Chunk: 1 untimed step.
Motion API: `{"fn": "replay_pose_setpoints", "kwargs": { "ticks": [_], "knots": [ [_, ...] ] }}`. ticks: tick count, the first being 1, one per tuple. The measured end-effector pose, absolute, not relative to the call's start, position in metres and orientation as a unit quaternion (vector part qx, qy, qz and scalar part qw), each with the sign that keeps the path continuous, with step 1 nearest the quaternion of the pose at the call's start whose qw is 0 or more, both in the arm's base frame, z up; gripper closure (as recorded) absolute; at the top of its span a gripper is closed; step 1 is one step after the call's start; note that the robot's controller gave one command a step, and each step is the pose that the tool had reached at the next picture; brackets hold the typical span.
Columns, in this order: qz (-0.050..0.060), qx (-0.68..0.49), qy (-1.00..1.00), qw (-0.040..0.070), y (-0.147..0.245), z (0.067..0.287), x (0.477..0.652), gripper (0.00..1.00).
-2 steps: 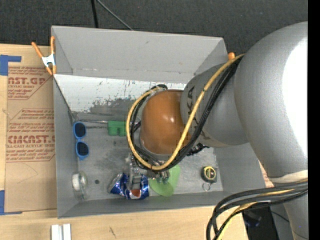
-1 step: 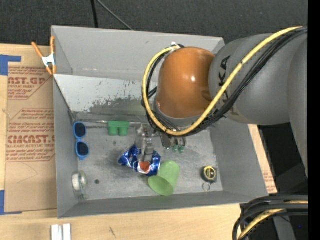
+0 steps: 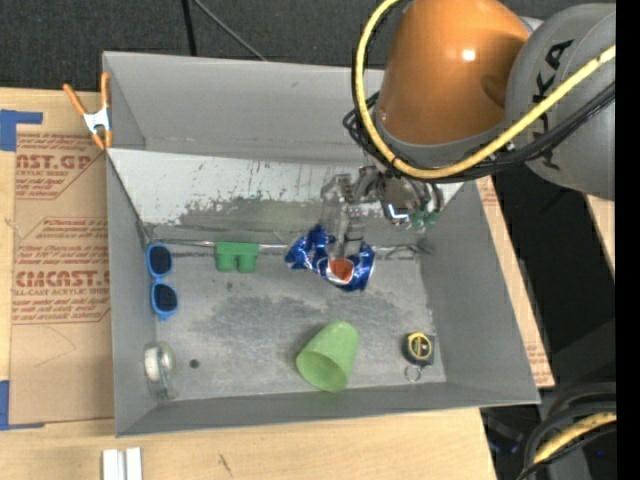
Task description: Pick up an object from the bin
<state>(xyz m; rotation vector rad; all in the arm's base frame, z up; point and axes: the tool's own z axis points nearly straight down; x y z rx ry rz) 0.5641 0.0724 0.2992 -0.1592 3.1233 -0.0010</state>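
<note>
Camera view. The grey metal bin (image 3: 250, 313) carries a few loose items, spread out and not heaped.

Arm enters from the right. The orange dome cover (image 3: 450, 63) on the wrist sits over the bin's back right part, with a yellow cable (image 3: 365, 48) looped around it.

The hand (image 3: 350, 244) points down at the middle of the back of the floor. Its tip is at the upper edge of a crumpled blue wrapper (image 3: 328, 258) with a red and white patch. Tip and wrapper appear to touch. Whether the hand is released or clenched cannot be told, and no item is clearly seen inside its grip.

The blue wrapper lies on the bin floor, centre back, just before the foot of the far wall.

Other items:
- Green block (image 3: 237, 257), left of the wrapper, apart from it, near the far wall's foot.
- Blue sunglasses (image 3: 160, 280), against the left wall.
- Light green cup (image 3: 328, 356), on its side, near the front wall, below the wrapper and well apart from it.
- Small round black and yellow item (image 3: 418, 347), front right corner; kind not identifiable.
- Silvery round item (image 3: 156, 364), front left corner.
</note>
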Motion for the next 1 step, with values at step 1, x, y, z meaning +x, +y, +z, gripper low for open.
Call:
{"fn": "replay_pose_setpoints", "kwargs": {
  "ticks": [1],
  "knots": [
    [0.000, -0.160, 0.987, -0.002, 0.0510, 0.2047, 0.5490, 1.00]
  ]
}}
